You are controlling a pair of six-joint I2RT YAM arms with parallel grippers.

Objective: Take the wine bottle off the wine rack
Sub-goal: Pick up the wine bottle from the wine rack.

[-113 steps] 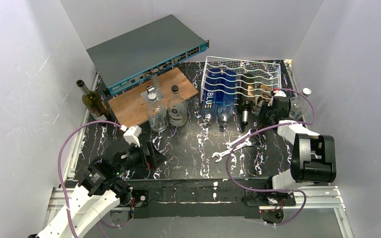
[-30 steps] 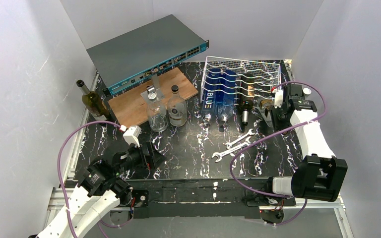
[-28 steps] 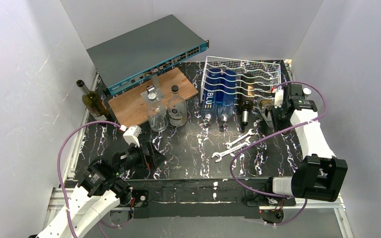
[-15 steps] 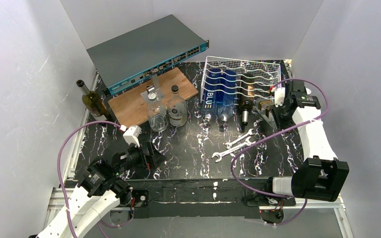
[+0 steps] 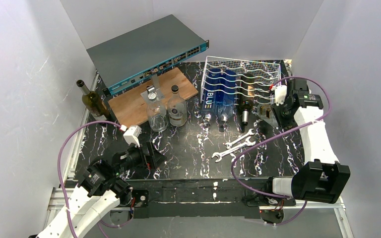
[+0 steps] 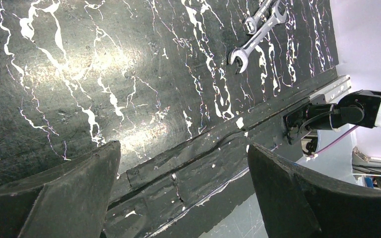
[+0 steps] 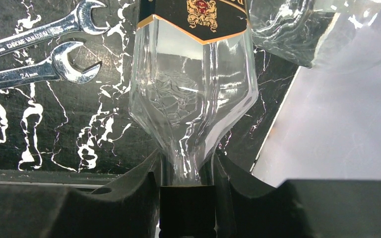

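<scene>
**Clear wine bottle held by the neck at the rack's right end; the lift-away is the step in hand.**

From above, the right gripper (image 5: 279,105) sits at the near right corner of the wine rack (image 5: 243,62). The wine bottle (image 5: 264,110) lies just beside it, and I cannot tell whether its base rests in a cradle. The left gripper (image 5: 146,156) hangs low over the table (image 5: 188,144), well apart from the rack. In the left wrist view, that gripper (image 6: 182,148) has its fingers spread wide with nothing between them. In the right wrist view, the gripper (image 7: 186,171) is clamped on the neck of the bottle (image 7: 193,99). The table, two wrenches (image 7: 39,54), another clear glass bottle and the wall show around the bottle. The next move likely calls for a steady pull up and away that clears the wires and keeps the neck from slipping.
</scene>
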